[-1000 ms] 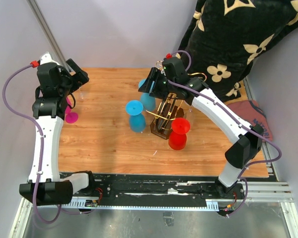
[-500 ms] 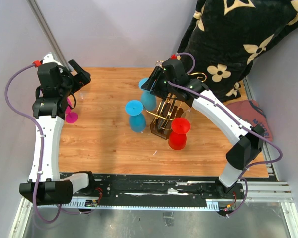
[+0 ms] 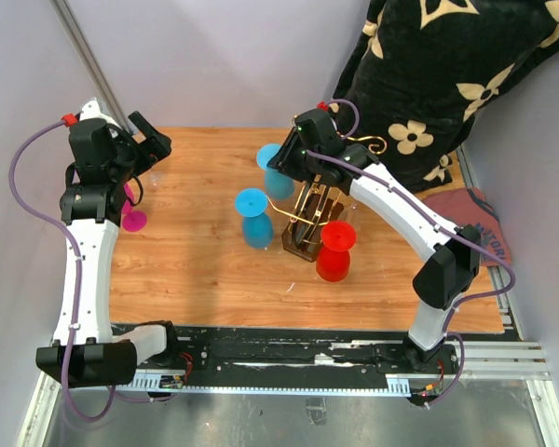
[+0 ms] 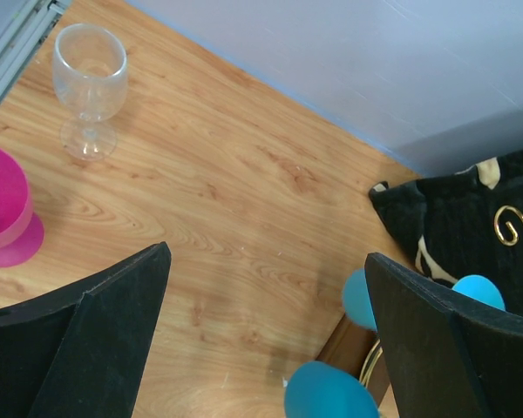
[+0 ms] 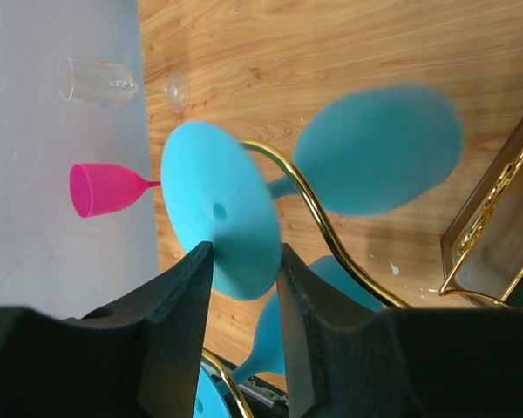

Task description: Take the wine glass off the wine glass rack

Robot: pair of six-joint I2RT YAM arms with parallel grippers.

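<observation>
Straddling the foot of a blue wine glass (image 5: pixel 218 218) on the wine glass rack (image 3: pixel 307 223), right fingers (image 5: pixel 157 331) half-open, grip uncertain; left fingers (image 4: pixel 87 348) wide, empty; glass likely light, brittle; stem safest.

Wine glass (image 5: pixel 375 148) turquoise; rack (image 3: pixel 309 216) gold (base (image 3: pixel 301 248) dark brown); blanket (image 3: pixel 429 74) black, cream flowers.

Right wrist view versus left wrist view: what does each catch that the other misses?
Only the right wrist view shows the right gripper, fingers either side of the foot of a turquoise wine glass on the gold wire rack. Only the left wrist view shows the left gripper, open wide, and the black patterned cloth. Both show a clear wine glass and a pink wine glass.
</observation>
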